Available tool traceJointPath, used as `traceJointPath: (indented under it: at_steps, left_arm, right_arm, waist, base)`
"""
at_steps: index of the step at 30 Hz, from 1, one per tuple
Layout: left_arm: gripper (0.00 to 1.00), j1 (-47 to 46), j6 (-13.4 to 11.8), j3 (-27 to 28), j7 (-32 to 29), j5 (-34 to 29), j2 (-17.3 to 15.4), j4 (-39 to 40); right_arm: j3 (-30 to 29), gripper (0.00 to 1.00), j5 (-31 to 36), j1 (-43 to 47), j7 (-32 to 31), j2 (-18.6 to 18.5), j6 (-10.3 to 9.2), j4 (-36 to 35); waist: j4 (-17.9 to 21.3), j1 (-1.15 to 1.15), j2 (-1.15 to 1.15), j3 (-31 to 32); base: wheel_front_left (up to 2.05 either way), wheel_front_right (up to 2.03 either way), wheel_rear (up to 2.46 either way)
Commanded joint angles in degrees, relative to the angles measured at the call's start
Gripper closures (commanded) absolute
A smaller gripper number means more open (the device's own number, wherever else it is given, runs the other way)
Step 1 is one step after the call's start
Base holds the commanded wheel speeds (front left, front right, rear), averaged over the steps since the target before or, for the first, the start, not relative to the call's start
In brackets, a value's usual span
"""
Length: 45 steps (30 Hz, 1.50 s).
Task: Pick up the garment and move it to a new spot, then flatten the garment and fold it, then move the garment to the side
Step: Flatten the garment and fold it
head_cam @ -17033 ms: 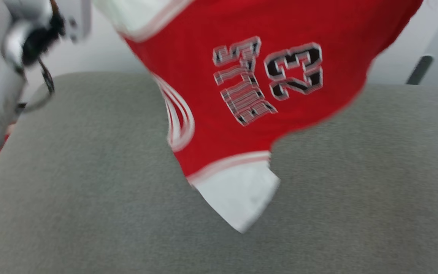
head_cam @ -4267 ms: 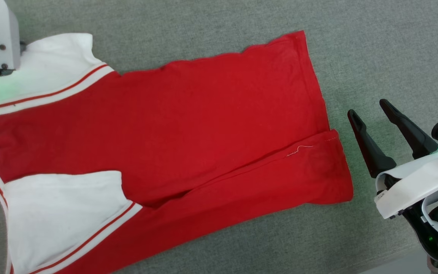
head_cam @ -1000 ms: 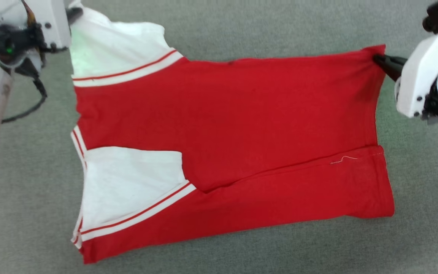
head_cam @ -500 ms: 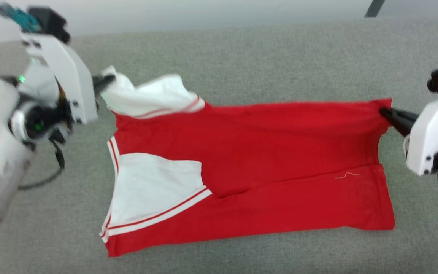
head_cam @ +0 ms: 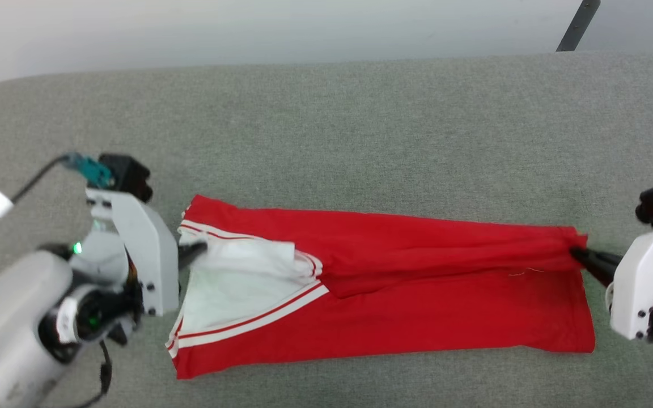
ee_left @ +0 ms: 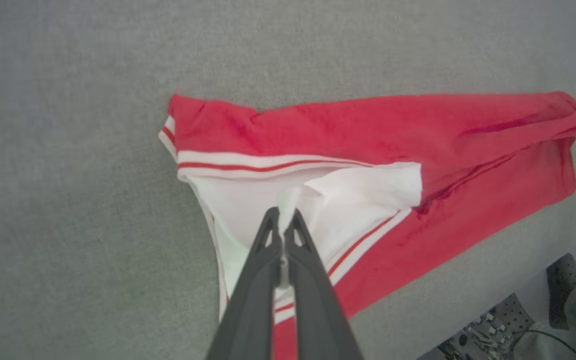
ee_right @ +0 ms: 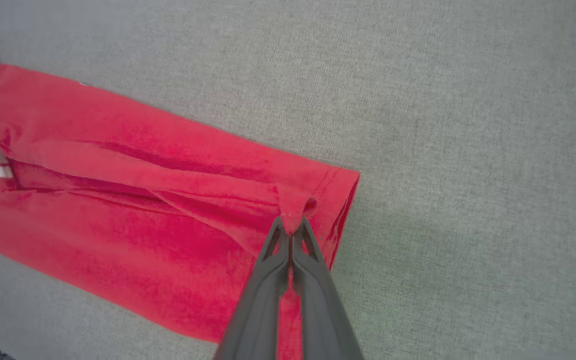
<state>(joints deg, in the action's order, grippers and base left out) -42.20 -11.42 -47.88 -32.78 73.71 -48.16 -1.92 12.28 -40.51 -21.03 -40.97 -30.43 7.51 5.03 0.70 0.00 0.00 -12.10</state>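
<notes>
Left gripper [ee_left: 283, 222]: fingers pressed shut on a pinch of white sleeve. Right gripper [ee_right: 292, 225]: fingers shut on the red hem corner. The garment [head_cam: 417, 306] lies folded lengthwise, drawn taut between them, near the worktop's [head_cam: 360, 141] front edge. Open grey cloth runs to the far edge. A dark bar [head_cam: 576, 25] stands beyond the far right corner.

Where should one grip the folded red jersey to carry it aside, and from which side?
At its two short ends, each approached from outside. The jersey lies as a long narrow band, so end grips should keep it taut. The left pincer is shut on the white sleeve, the right pincer near the hem.
</notes>
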Motion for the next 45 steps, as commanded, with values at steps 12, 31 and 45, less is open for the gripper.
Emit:
traceJointPath:
  at_steps: [12, 31, 45]
  left_arm:
    - [0.53, 5.1, -1.61, -1.39, 0.91, 0.69, 0.47, 1.63]
    - [0.0, 10.93, -2.24, 1.52, 10.45, 0.11, -1.43, 4.26]
    - [0.0, 21.87, -1.17, 5.38, 36.81, -7.6, -1.27, 1.83]
  right_arm:
    - [-2.67, 0.0, 4.44, 4.67, -3.35, 3.56, -0.04, -3.4]
    - [-9.56, 0.0, 6.51, 12.21, -0.83, 7.21, -0.04, -9.0]
    - [-16.88, 0.0, 9.34, 19.83, 3.09, 10.68, -0.04, -10.45]
  waist:
    - [0.11, 0.0, 0.0, 0.52]
    - [0.55, 0.0, 0.0, 9.04]
    - [-0.29, 0.0, 0.0, 12.39]
  base:
    - [0.0, 0.0, 0.0]
    - [0.0, 0.0, 0.0]
    - [0.0, 0.0, 0.0]
